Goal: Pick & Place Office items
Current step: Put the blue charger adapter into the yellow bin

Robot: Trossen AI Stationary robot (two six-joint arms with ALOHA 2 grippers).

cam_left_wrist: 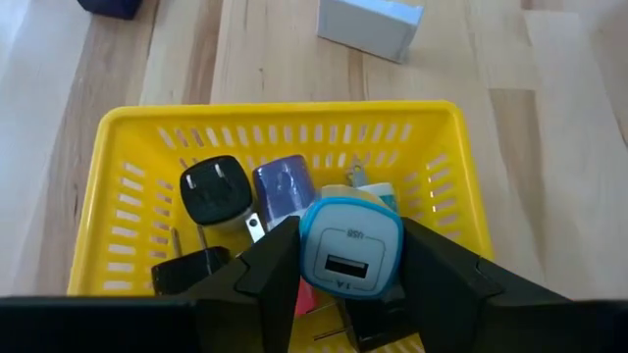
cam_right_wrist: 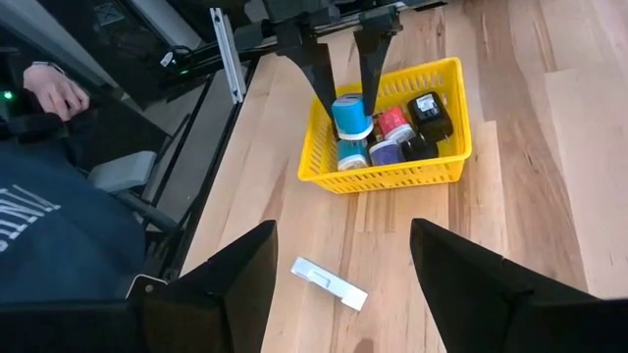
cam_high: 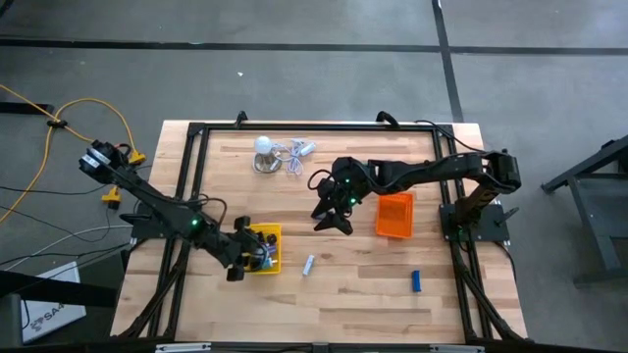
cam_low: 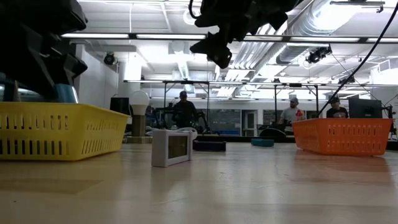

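Blue charger (cam_left_wrist: 350,255) inside yellow tray (cam_left_wrist: 128,157) rim

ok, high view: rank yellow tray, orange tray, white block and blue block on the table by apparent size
1. Orange tray, largest. The yellow tray may match it, but the left tool covers part of it, so unsure.
2. White block and blue block: both tiny, look alike, not ranked.

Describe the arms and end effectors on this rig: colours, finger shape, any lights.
Both arms are dark, jointed links, mounted at the table's left and right edges. Small green lights glow on the left arm and near the right arm's wrist. The left end effector has two black, flat, wedge-shaped fingers. The right end effector has the same broad black fingers, with angular edges. No markings are legible.
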